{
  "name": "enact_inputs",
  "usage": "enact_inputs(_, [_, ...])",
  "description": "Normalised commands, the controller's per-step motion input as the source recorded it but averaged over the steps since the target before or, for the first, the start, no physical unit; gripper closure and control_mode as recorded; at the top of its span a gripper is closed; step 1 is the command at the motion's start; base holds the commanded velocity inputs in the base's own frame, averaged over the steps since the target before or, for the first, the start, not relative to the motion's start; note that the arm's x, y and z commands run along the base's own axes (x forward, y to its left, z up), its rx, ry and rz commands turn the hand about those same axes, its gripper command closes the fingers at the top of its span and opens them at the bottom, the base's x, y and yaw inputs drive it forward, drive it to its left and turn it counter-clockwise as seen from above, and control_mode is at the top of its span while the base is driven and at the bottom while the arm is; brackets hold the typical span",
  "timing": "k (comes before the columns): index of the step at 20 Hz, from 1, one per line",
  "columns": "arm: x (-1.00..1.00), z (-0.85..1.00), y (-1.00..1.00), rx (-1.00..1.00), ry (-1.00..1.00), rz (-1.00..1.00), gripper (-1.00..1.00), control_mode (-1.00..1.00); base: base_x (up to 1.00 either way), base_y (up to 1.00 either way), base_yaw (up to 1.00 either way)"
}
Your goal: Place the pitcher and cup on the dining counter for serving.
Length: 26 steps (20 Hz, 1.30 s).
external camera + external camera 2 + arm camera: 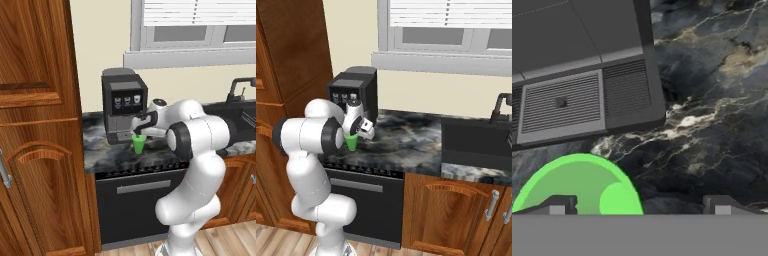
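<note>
Early in the task: the cup stands on the marbled counter at the coffee machine's 5 o'clock. The gripper hangs over its rim, jaws spread, pinching nothing. Cup and pitcher await delivery.

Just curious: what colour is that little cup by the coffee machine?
Bright green. The cup shows best in the hand view, seen from above.
</note>
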Motion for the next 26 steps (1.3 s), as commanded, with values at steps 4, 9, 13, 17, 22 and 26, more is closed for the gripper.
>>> enact_inputs(4, [0.17, -0.17, 0.04, 0.0, 0.0, -0.03, -1.0, -1.0, 0.0, 0.0, 0.0])
enact_inputs(9, [0.11, -0.23, 0.0, 0.0, 0.0, -0.03, -1.0, -1.0, 0.0, 0.0, 0.0])
enact_inputs(13, [0.09, -0.24, 0.0, 0.0, 0.0, -0.04, -1.0, -1.0, 0.0, 0.0, 0.0])
enact_inputs(17, [0.01, -0.26, 0.0, 0.0, 0.0, -0.04, -1.0, -1.0, 0.0, 0.0, 0.0])
enact_inputs(22, [0.0, -0.19, 0.0, 0.0, 0.0, -0.04, 1.0, -1.0, 0.0, 0.0, 0.0])
enact_inputs(26, [-0.15, -0.04, 0.0, 0.0, 0.0, -0.01, 1.0, -1.0, 0.0, 0.0, 0.0])
